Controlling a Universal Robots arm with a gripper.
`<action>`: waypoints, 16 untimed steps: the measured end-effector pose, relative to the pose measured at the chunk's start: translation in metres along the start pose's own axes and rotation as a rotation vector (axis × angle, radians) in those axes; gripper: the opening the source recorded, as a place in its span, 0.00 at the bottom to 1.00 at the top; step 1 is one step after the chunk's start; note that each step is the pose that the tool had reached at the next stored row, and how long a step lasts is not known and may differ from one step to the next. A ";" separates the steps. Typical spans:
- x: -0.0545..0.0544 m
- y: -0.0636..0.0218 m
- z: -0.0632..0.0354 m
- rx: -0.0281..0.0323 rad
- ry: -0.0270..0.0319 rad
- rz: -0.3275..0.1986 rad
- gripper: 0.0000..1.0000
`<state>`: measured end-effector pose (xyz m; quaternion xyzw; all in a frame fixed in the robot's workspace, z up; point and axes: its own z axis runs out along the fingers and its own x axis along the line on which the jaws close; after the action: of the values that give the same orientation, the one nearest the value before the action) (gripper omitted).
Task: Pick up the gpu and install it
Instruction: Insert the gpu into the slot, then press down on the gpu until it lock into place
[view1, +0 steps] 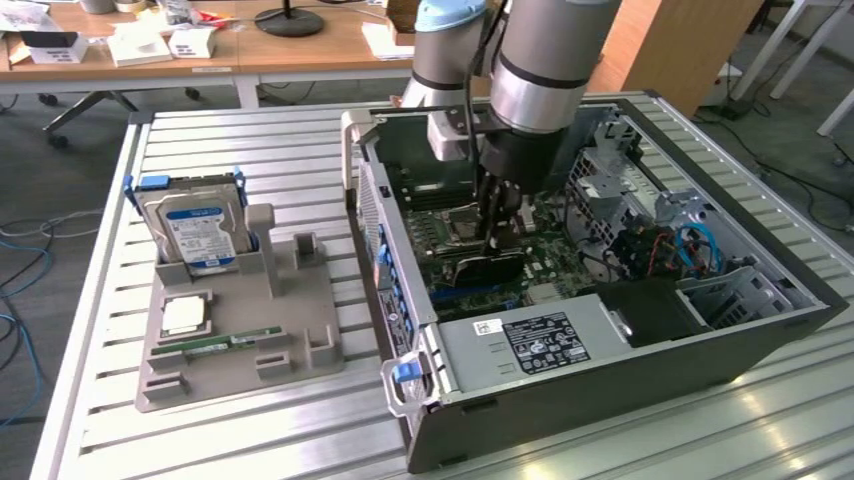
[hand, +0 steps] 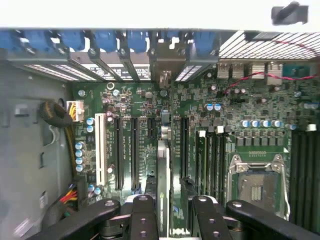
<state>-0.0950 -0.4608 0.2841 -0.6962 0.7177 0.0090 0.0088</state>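
- gpu (hand: 163, 170): a thin dark card standing on edge on the motherboard (hand: 135, 105), inside the open computer case (view1: 601, 390). It lies in line with the long black slots on either side of it. In the exterior view it shows as a dark slab directly under the arm.
- gripper (hand: 171, 202): reached down into the case, directly over the card. Its jaws are parted wider than the card is thick. The card's upper edge lies between the two black fingers (hand: 142, 215), and board shows between the card and one finger. Whether the other finger touches the card cannot be told.
- processor socket (hand: 257, 185): a bare socket with a metal frame, on the same board, to one side of the card.
- power supply (view1: 527, 345): a grey box with a label in the case's near corner, close to the card.
- worktop (view1: 240, 140): slatted metal, carrying the case and a grey tray (view1: 267, 340) at the exterior view's left, well apart from the card.
- tray contents: a hard drive (view1: 191, 232) with a blue-white label stands upright, and a square chip (view1: 183, 316) and a green memory stick (view1: 214, 344) lie flat.
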 end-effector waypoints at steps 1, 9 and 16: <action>0.000 0.0000 -0.0110 0.0003 -0.0002 0.000 0.34; -0.001 0.0000 -0.0255 0.0014 -0.0003 0.000 0.34; -0.001 0.0000 -0.0256 0.0014 -0.0001 0.000 0.34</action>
<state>-0.0950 -0.4608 0.3098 -0.6962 0.7177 0.0085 0.0093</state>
